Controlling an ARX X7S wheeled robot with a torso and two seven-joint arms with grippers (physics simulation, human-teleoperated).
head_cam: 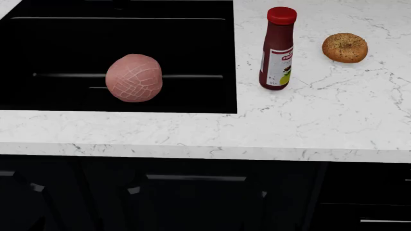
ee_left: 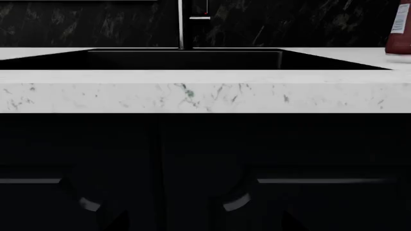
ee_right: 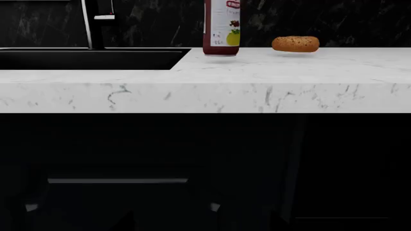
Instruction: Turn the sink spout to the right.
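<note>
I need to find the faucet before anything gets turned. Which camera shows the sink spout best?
The left wrist view: the sink spout stands as an upright post behind the sink, near centre, with its side lever showing. The right wrist view catches it too, off toward the edge. The head view shows only the basin, not the spout.

Pink netted meat ball (head_cam: 134, 78) in the black sink (head_cam: 192, 103), beside white countertop (head_cam: 289, 125).
</note>
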